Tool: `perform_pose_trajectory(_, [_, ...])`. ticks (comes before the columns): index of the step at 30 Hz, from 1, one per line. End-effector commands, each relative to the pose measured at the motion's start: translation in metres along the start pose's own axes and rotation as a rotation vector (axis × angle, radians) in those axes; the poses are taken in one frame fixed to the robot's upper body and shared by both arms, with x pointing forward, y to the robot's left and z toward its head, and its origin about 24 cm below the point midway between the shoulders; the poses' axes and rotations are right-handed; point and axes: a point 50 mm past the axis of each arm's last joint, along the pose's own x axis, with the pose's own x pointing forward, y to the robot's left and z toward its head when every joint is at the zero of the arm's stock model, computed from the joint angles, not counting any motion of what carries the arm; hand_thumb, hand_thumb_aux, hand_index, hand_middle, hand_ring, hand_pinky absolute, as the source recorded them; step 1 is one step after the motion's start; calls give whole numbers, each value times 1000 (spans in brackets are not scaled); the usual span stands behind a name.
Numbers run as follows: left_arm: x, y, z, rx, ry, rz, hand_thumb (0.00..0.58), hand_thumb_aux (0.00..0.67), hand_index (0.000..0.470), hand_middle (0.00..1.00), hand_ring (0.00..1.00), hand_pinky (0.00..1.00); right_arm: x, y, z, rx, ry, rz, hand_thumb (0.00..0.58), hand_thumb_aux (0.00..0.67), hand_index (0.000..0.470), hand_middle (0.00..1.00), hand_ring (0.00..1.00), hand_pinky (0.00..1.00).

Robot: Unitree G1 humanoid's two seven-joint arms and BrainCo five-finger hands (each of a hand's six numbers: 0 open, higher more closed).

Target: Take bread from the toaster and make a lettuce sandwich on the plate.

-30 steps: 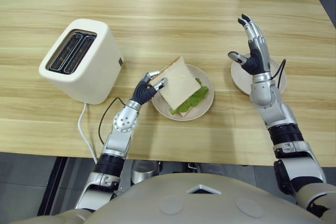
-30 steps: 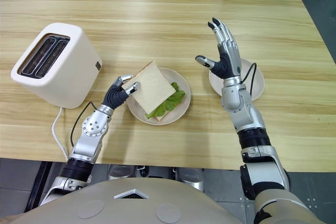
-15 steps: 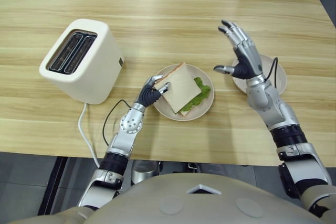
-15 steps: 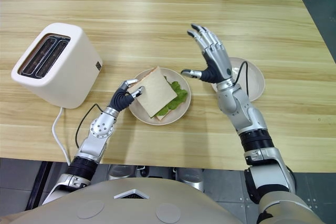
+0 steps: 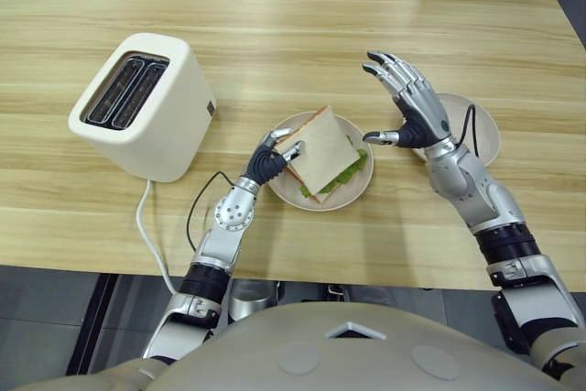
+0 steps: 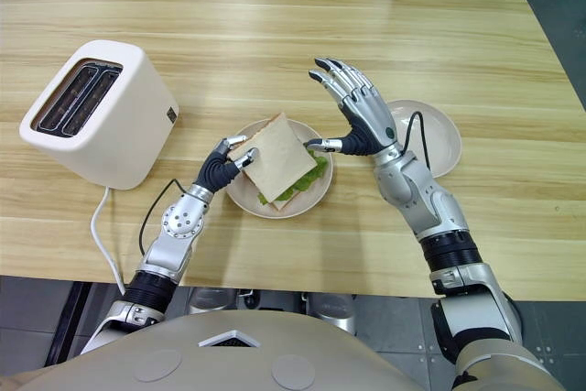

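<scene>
Moved since a second ago: right hand (image 5: 414, 109), from above the side dish (image 5: 486, 132) across to just right of the plate (image 5: 345, 200); top slice of bread (image 5: 321, 147), lowered from a steep tilt to a shallower one over the plate

Item, left hand (image 5: 271, 161): at the plate's left rim; fingers curled in a pinch on the slice's left corner

Item, right hand: fingers spread wide, holding nothing; raised above the plate's right rim, thumb tip close to the slice's right edge, contact not discernible

Item, top slice of bread: over the plate's centre, not yet flat, left corner held up by the pinch

Item, lettuce (image 5: 348, 171): on the plate, showing beyond the slice on the right and near sides; what lies under it is largely hidden

Item, toaster (image 5: 143, 103): on the table (image 5: 275, 16), well left of the plate

Hazards, judged:
- slice released while tilted; it may slide right off the slick lettuce and land askew or partly off the plate
- open hand pressing from the right before the pinch lets go; slice may buckle or pivot
- sideways push by either hand; the light plate may skid, or the lettuce may be dragged out from under
- pinch withdrawn along the slice; it may be pulled left off the stack
</scene>
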Motion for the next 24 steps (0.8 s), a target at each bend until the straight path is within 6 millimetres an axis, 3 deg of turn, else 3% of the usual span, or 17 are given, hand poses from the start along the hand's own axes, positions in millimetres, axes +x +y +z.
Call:
perform_pose_trajectory(1, [2, -7, -11, 11, 54, -29, 580, 670, 460, 1000, 1000, 1000, -1, 0, 4, -12, -29, 31, 0, 0, 0, 0, 0, 0])
perform_pose_trajectory(10, [0, -12, -29, 105, 96, -33, 580, 670, 460, 1000, 1000, 1000, -16, 17, 35, -59, -279, 294, 0, 0, 0, 0, 0, 0])
perform_pose_trajectory(14, [1, -10, -31, 126, 99, -25, 580, 670, 460, 1000, 1000, 1000, -29, 37, 44, -53, -325, 469, 0, 0, 0, 0, 0, 0])
perform_pose_trajectory(17, [2, -8, -32, 132, 97, -21, 580, 670, 460, 1000, 1000, 1000, -38, 53, 40, -76, -306, 600, 18, 11, 7, 0, 0, 0])
perform_pose_trajectory(19, [2, -8, -32, 134, 95, -17, 580, 670, 460, 1000, 1000, 1000, -44, 62, 33, -102, -270, 691, 0, 0, 0, 0, 0, 0])
perform_pose_trajectory(24, [4, -5, -33, 138, 92, -7, 580, 670, 460, 1000, 1000, 1000, -55, 73, 23, -115, -205, 832, 0, 0, 0, 0, 0, 0])
